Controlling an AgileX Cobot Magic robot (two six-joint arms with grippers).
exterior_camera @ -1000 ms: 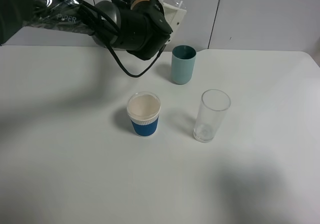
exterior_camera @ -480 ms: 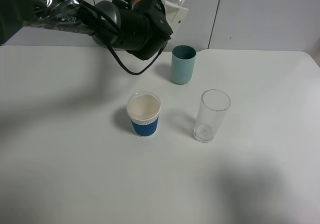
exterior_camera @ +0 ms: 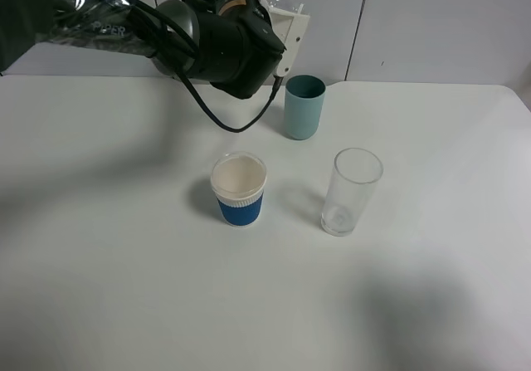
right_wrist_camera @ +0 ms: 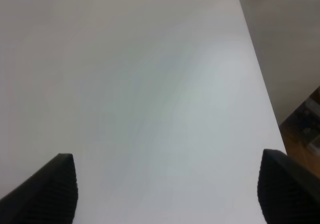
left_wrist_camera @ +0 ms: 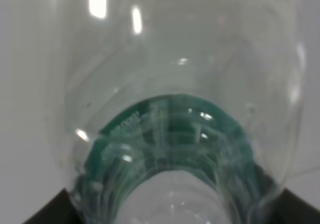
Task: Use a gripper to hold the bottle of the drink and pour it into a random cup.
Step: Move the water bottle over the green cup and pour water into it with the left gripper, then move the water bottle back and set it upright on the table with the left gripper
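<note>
Up at the back of the white counter (exterior_camera: 99, 288), the left arm in black cover comes in from the left of the high view, with the left claw (exterior_camera: 282, 21), white boxy head, raised off the surface. It sits just left of and above the plain teal-green cylindrical cup (exterior_camera: 304, 107). The left claw is clenched on the small clear plastic bottle with dark green label band (left_wrist_camera: 170, 129). The left wrist view is filled by the bottle: clear body and green band close to the lens, black fingers (left_wrist_camera: 42, 216) just showing on either side of it. In the high view only a scrap of clear plastic and some green shows past the wrist, so I cannot tell the bottle's tilt. The bottle is held in the air, apart from the teal cup. The teal cup is upright near the back of the counter. A white cup with blue sleeve (exterior_camera: 241, 190) is upright nearer the front. A clear glass tumbler (exterior_camera: 353, 190) is upright to its right, the two apart. The teal cup stands behind, roughly between them. The right claw (right_wrist_camera: 167, 184) is released, black fingertips wide apart, over the counter near its edge.
</note>
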